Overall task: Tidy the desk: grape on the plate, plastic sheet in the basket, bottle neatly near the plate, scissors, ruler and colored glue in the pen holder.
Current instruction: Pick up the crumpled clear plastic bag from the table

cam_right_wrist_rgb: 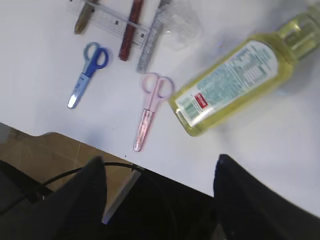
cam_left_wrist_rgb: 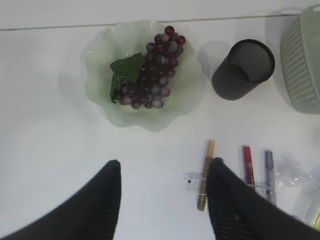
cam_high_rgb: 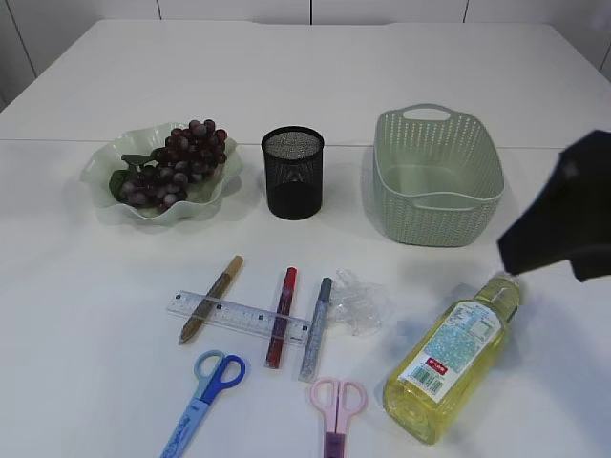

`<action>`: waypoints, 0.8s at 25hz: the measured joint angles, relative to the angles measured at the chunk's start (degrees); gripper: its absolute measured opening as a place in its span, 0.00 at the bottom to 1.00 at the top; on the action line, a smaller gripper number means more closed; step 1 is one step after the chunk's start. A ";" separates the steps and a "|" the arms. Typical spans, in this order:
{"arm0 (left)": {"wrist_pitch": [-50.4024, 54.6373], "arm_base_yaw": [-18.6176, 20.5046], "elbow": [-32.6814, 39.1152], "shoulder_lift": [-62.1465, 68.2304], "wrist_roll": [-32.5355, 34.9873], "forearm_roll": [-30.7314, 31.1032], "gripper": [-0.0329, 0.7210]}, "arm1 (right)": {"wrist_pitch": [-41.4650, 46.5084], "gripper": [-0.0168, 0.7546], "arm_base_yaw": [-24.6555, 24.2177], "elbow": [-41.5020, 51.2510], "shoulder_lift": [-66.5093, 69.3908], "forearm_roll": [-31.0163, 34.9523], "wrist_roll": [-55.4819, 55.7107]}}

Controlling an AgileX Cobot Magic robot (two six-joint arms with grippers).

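Both pincers read apart and empty: my left pincer (cam_left_wrist_rgb: 162,200) hovers above the white surface (cam_high_rgb: 86,315) near the grape (cam_left_wrist_rgb: 152,70) on its plate (cam_left_wrist_rgb: 100,55); my right pincer (cam_right_wrist_rgb: 160,195) hangs over the surface, bottle (cam_right_wrist_rgb: 230,85) lying flat.

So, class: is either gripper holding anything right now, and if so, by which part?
Nothing is held. The left gripper and right gripper both hang open above the table, jaws empty.

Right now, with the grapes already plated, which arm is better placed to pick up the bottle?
Right. The right gripper hangs open just beside the cap of the bottle, which lies on its side at the table's right. The left gripper hovers open below the plate, farther away.
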 joint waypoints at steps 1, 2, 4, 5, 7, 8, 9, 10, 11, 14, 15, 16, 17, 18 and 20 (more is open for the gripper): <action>0.00 0.00 0.00 -0.68 0.00 0.00 0.58 | -1.10 0.71 1.85 -0.77 1.26 -0.23 -0.23; 0.00 0.00 0.00 -1.45 0.00 0.00 0.58 | -1.68 0.73 3.31 -1.97 2.81 -0.92 -0.35; 0.00 0.00 0.00 -2.68 0.00 0.00 0.58 | -2.07 0.74 6.23 -4.67 6.23 -2.80 -1.40; 0.00 0.00 0.00 -3.05 0.00 0.00 0.58 | -2.07 0.74 7.07 -6.30 8.20 -3.42 -2.08; 0.08 0.00 0.00 -3.84 0.00 0.11 0.58 | -1.86 0.75 8.02 -8.94 11.38 -3.67 -2.66; 0.12 0.00 0.00 -4.14 0.00 0.21 0.58 | -1.86 0.75 8.14 -9.49 12.79 -3.81 -2.79; 0.12 0.00 0.00 -4.36 0.00 0.34 0.58 | -1.86 0.75 8.14 -9.98 13.98 -4.10 -3.00; 0.22 0.00 0.00 -4.75 0.00 0.34 0.58 | -1.86 0.75 8.14 -10.07 14.87 -4.54 -3.27; 0.22 0.00 0.00 -4.99 0.00 0.34 0.58 | -1.86 0.75 8.14 -10.10 15.82 -4.83 -4.12; 0.22 0.00 0.00 -5.63 0.00 0.34 0.58 | -1.83 0.75 8.26 -11.40 18.94 -5.56 -5.33; 0.33 0.00 0.00 -5.80 0.00 0.34 0.58 | -1.83 0.75 8.54 -12.00 20.28 -6.27 -5.36; 0.33 0.00 0.00 -5.78 0.00 0.34 0.58 | -1.83 0.75 9.06 -12.86 21.77 -7.31 -5.18; 0.33 0.00 0.00 -5.92 0.00 0.34 0.58 | -1.83 0.75 9.78 -13.91 23.16 -8.53 -4.61; 0.33 0.00 0.00 -5.92 0.00 0.34 0.58 | -1.83 0.75 10.60 -14.87 24.98 -10.34 -3.68; 0.33 0.00 0.00 -5.92 0.00 0.22 0.58 | -1.83 0.75 12.07 -17.42 28.42 -13.47 -1.96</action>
